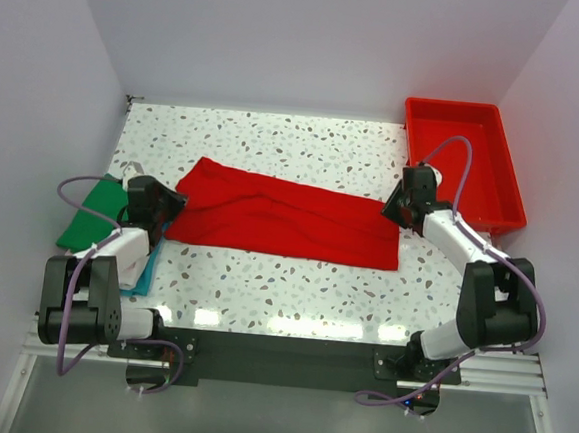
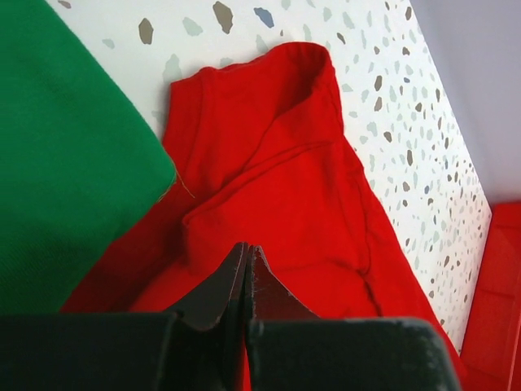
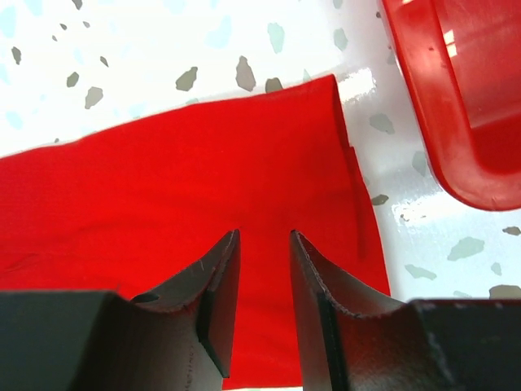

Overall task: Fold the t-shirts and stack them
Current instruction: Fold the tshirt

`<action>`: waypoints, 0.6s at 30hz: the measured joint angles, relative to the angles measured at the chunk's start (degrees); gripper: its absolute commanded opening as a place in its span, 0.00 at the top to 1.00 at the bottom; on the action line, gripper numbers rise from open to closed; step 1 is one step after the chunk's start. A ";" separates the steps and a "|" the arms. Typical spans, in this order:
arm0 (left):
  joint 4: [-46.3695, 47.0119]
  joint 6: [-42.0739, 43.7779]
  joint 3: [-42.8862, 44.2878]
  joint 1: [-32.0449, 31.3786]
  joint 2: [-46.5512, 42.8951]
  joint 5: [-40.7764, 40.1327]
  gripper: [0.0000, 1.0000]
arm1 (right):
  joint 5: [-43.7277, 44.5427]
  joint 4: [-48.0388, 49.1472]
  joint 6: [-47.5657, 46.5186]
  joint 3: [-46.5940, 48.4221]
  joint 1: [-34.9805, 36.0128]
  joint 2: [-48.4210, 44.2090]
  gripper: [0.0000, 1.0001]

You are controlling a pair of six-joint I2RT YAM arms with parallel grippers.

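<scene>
The red shirt (image 1: 289, 222) lies as a long strip across the middle of the table (image 1: 275, 140). My left claw (image 2: 247, 254) is at its left end, with the two fingers pressed together just above the cloth. Whether some cloth is pinched between them, I cannot tell. My right claw (image 3: 264, 238) is low over the right end, with a narrow gap between the fingers, holding nothing. The green shirt (image 2: 65, 147) lies at the left, its edge meeting the red cloth. A red tray (image 3: 456, 98) stands near the right end.
</scene>
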 measured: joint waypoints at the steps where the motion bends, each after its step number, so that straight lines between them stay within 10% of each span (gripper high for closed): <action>1: -0.39 0.00 0.00 0.00 0.00 -0.07 0.98 | -0.04 0.00 0.00 0.28 0.00 0.11 0.65; 18: -7.37 0.98 3.06 0.00 -4.35 -2.67 0.97 | -1.75 -0.02 -1.22 0.70 -0.02 2.45 0.65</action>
